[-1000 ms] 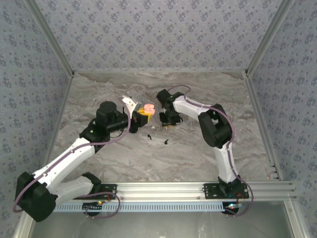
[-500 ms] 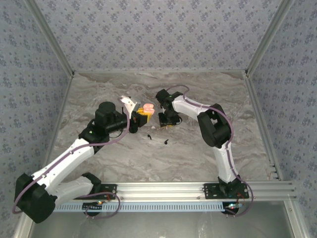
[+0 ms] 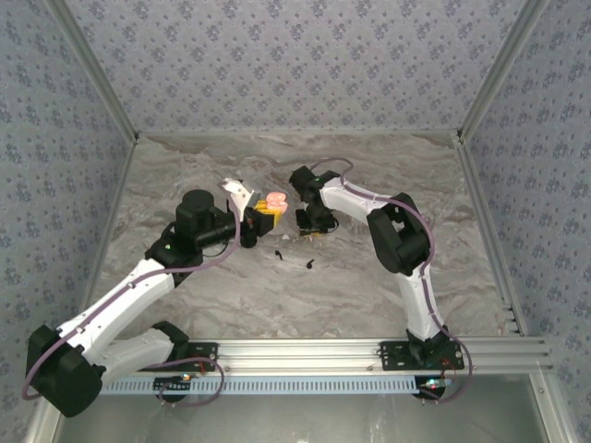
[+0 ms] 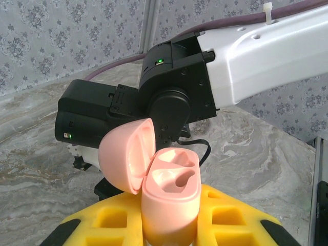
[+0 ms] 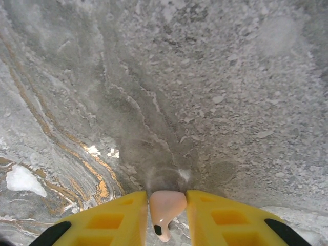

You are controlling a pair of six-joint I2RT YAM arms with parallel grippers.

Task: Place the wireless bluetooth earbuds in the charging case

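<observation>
At the middle of the table (image 3: 277, 305), the two grippers face each other, close together. The left gripper (image 3: 261, 217) is clamped on the pink charging case (image 4: 169, 195), holding its lower body between yellow pads so that it stands upright. The lid (image 4: 128, 154) is swung back to the left, and the two moulded sockets in the top look empty.

Just beside the case, the right gripper (image 5: 166, 218) is part open around a pink earbud (image 5: 165, 205). Its rounded body lies between the yellow fingers (image 5: 113, 220), not yet pinched, with the narrow end and its small dark spot pointing to the bottom of the right wrist view. Two black earbuds (image 3: 277, 254) lie loose on the table a little nearer the arm bases, apart from each other and from both grippers.

The earbud is probably very light, hard and smooth. Its curved shell gives the pads little to bear on, so it could twist or squirt out under a firm squeeze. The broad body seems the best place to hold it, leaving the stem free to enter a socket. The case is likely a stiff, glossy shell, light enough to shift if pushed from above. Its hinge is the weak point, so the hold belongs low on the body, clear of the lid. Seating the bud calls for matching its shape to the correct socket, then a gentle press.
</observation>
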